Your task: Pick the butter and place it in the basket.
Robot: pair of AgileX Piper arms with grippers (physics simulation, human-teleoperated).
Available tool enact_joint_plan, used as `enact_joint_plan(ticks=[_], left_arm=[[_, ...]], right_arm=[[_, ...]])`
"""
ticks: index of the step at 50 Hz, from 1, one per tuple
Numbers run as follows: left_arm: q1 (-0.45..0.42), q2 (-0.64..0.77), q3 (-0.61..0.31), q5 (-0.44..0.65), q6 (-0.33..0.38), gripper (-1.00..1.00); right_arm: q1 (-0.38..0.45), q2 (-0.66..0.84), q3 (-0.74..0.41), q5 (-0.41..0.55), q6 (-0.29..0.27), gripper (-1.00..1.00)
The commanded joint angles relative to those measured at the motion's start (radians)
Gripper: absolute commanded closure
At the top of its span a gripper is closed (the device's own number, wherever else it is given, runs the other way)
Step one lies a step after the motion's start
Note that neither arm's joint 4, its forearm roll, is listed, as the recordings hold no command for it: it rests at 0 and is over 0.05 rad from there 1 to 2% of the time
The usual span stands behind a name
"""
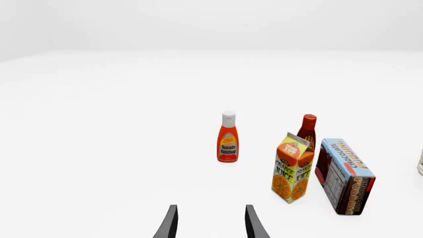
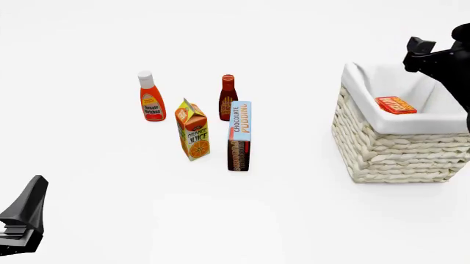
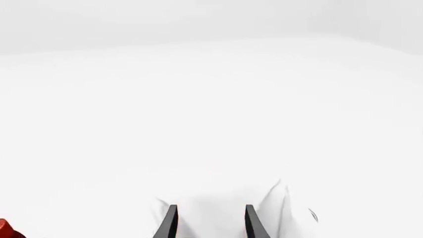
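Plain white tabletop (image 2: 294, 220), white background, nothing else in the room. The butter (image 2: 395, 104) already lies flat inside the basket (image 2: 397, 154), on the white lining toward the far side, lettered face up; so the placing looks done. Judging by looks: a small stiff carton, light, smooth printed card, likely a bit slippery, not fragile; best taken across its short width, fingers on the two long side faces near the middle, from above. Its long axis runs roughly 10-to-4 o'clock in the front view, lettering reading along that line. Right gripper (image 3: 210, 220) hangs above the basket's far right corner, fingers apart with nothing between them; a red sliver at the edge of the right wrist view is the sauce bottle's cap, apart from the fingers. Left gripper (image 1: 210, 220) sits low at the 7 o'clock corner of the front view, well apart from everything, fingers spread and empty. Clutter at 10 o'clock from the basket, well apart from it: ketchup (image 2: 151, 98), juice carton (image 2: 192, 130), pudding box (image 2: 239, 136) lying on its side, dark sauce bottle (image 2: 228, 93) just behind the pudding box. All standing but the pudding box.
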Motion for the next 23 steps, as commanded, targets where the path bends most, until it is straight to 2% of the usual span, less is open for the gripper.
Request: enact_joint_plan(ticks=[1, 23], left_arm=[[0.000, 0.000, 0.000, 0.000, 0.000, -1.00], [0.000, 0.000, 0.000, 0.000, 0.000, -1.00]], right_arm=[[0.019, -0.116, 0.000, 0.100, -0.005, -1.00], [0.071, -0.389, -0.006, 0.336, -0.050, -1.00]])
